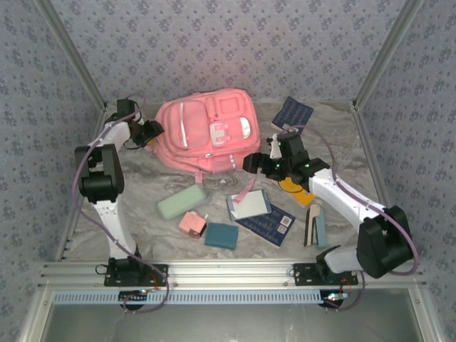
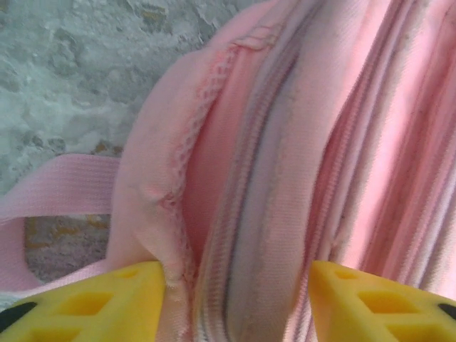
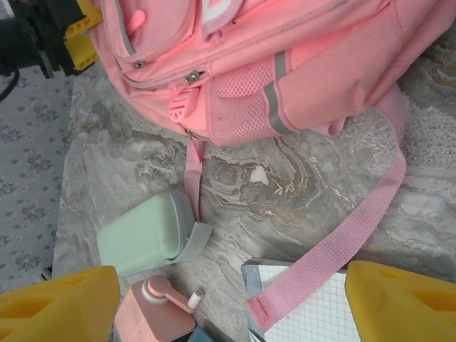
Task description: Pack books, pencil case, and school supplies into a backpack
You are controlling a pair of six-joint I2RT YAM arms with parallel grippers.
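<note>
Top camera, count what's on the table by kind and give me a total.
Backpack: 1
Books: 4
Pencil case: 1
Small supplies: 3
Total: 9

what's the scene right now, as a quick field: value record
backpack: pink, lying at back centre of table
left gripper: jaws either side of backpack's zipper seam, grip unclear
right gripper: open, empty, above table near backpack's loose strap
pencil case: mint, on table in front of backpack
navy book: back right, not packed
</note>
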